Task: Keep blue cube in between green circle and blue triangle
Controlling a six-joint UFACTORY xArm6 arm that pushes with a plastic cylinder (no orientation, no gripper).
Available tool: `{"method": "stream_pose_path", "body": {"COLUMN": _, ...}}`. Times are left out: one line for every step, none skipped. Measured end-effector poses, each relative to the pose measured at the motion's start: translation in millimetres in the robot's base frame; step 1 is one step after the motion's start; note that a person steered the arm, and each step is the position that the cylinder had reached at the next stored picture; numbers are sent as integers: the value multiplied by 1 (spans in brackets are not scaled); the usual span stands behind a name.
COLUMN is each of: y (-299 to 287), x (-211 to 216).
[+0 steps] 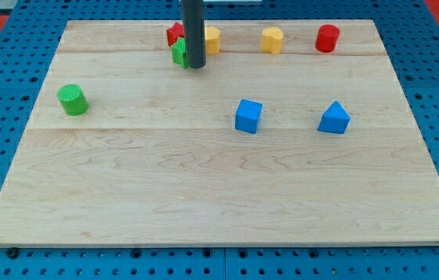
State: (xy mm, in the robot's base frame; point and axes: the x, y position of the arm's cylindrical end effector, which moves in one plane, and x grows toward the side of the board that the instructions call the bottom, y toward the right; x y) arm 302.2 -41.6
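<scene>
In the camera view, the only one, my tip (195, 67) stands on the wooden board (204, 202) near the view's top, a little left of the middle; it is a plain rod, so it has nothing that opens or closes and it holds nothing — it can only push. Just at the tip's left, touching or almost touching it, is a small green block (178, 52) whose shape I cannot make out, and behind that one a red block (174, 33), partly hidden; just at the tip's right and a bit further up is a yellow block (212, 39). More to the right along the same top row are another yellow block (272, 39) and a red cylinder (328, 37); these are not part of the task. The blue cube (248, 116) lies below the tip and to its right, well apart from it; the blue triangle (334, 118) is further right at about the same height; the green circle (72, 99) is far to the tip's left and slightly below. So the cube is already between the two others, though much nearer to the triangle, and the three make nearly one line. I judge the task mostly satisfied; probably the tip waits at the top because there it disturbs none of the three — if a correction is wanted, it would be a small push of the cube toward the view's left.
</scene>
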Motion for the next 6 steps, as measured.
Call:
{"method": "stream_pose_path", "body": {"y": 0, "x": 6}}
{"method": "stream_pose_path", "body": {"y": 1, "x": -2}}
{"method": "stream_pose_path", "body": {"y": 32, "x": -1}}
{"method": "stream_pose_path", "body": {"y": 86, "x": 2}}
{"method": "stream_pose_path", "body": {"y": 107, "x": 30}}
{"method": "stream_pose_path", "body": {"y": 111, "x": 56}}
